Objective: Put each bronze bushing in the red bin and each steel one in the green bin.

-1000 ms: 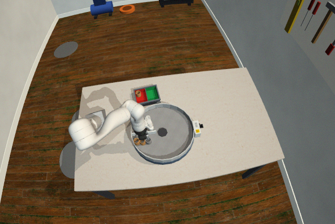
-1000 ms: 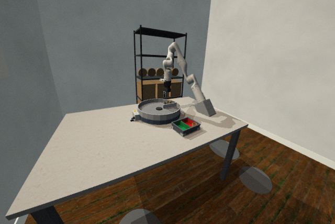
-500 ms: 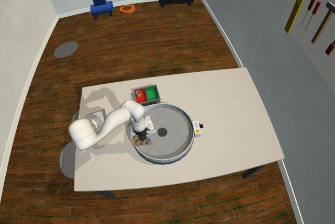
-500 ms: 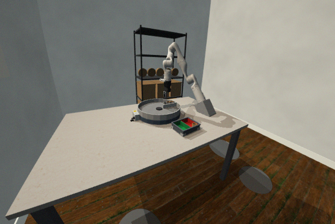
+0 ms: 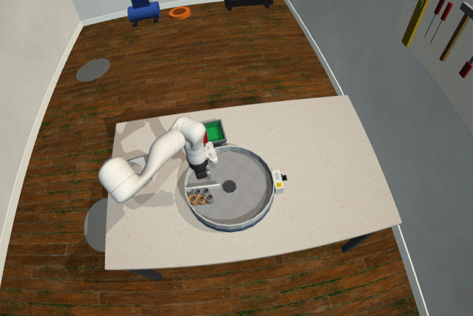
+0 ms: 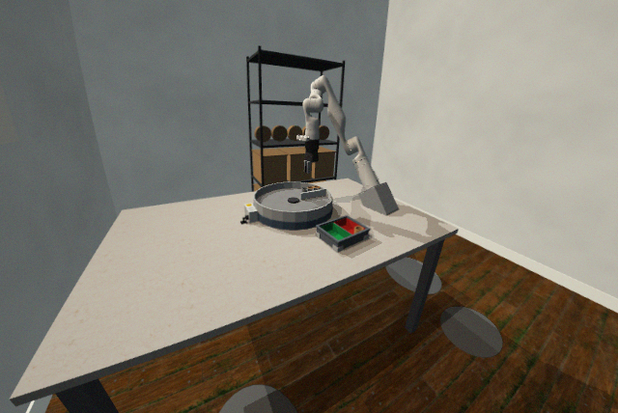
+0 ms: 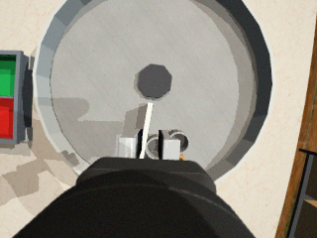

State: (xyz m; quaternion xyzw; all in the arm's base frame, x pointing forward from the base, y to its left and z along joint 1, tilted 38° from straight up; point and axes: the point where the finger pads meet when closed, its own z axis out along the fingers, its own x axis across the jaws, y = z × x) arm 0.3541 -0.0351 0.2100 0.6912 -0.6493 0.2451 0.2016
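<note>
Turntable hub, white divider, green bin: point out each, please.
Turntable hub (image 5: 229, 186) (image 6: 293, 200) (image 7: 155, 80): top, exterior, wrist; dark top.
White divider (image 5: 202, 187) (image 6: 313, 194) (image 7: 148, 121): top, exterior, wrist; long body.
Green bin (image 5: 215, 131) (image 6: 334, 232) (image 7: 6, 81): top, exterior, wrist; green inside.

We see five little metal rings by a white wall.
Two bronze bushings (image 5: 200, 203) (image 6: 313, 187) (image 7: 182, 157) are orange-brown, and three steel bushings (image 5: 208, 201) (image 6: 305, 189) (image 7: 186, 143) are gray. We see them stand close together, holes up, inside the round gray turntable (image 5: 244, 201) (image 6: 294, 214) (image 7: 198, 74). We spot one more bronze bushing (image 6: 358, 229) in the red bin (image 5: 205, 137) (image 6: 349, 223) (image 7: 6, 119), joined side by side to the green bin (image 5: 214, 131) (image 6: 335, 232) (image 7: 6, 76) near the turntable.
</note>
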